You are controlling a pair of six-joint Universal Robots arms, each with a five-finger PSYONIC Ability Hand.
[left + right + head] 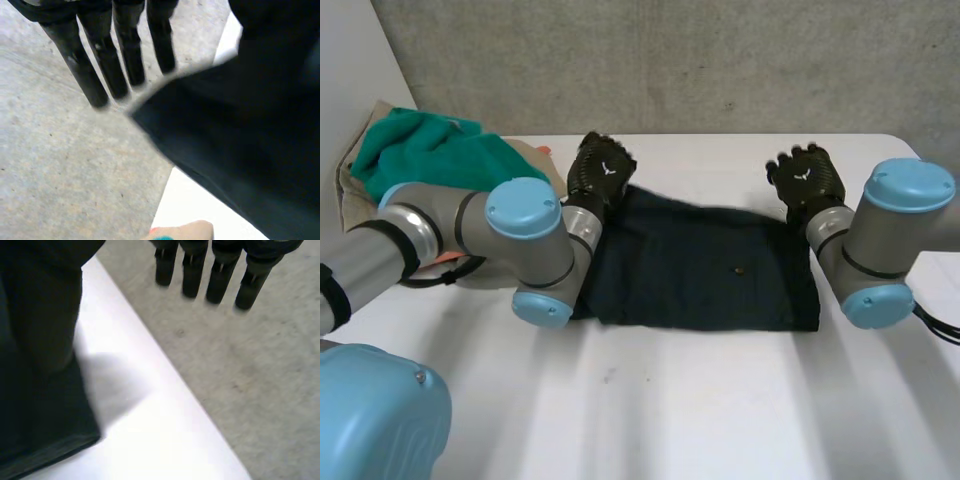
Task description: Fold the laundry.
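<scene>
A dark navy cloth (705, 265) is held up by its far corners over the middle of the white table (720, 400). My left hand (600, 170) is raised, holding the cloth's far left corner. In the left wrist view its fingers (105, 60) are straight, with the cloth's edge (235, 130) just beyond the fingertips and its corner held at the thumb side. The far right corner is held by my right hand (807, 178). Its fingers (215, 275) point straight out past the table's far edge, and the dark cloth (40, 380) hangs from the thumb side.
A teal garment (420, 150) is heaped on a beige cloth (525, 150) at the table's far left, behind my left arm. A concrete wall (720, 60) rises right behind the table's far edge. Bare table spreads in front of the cloth.
</scene>
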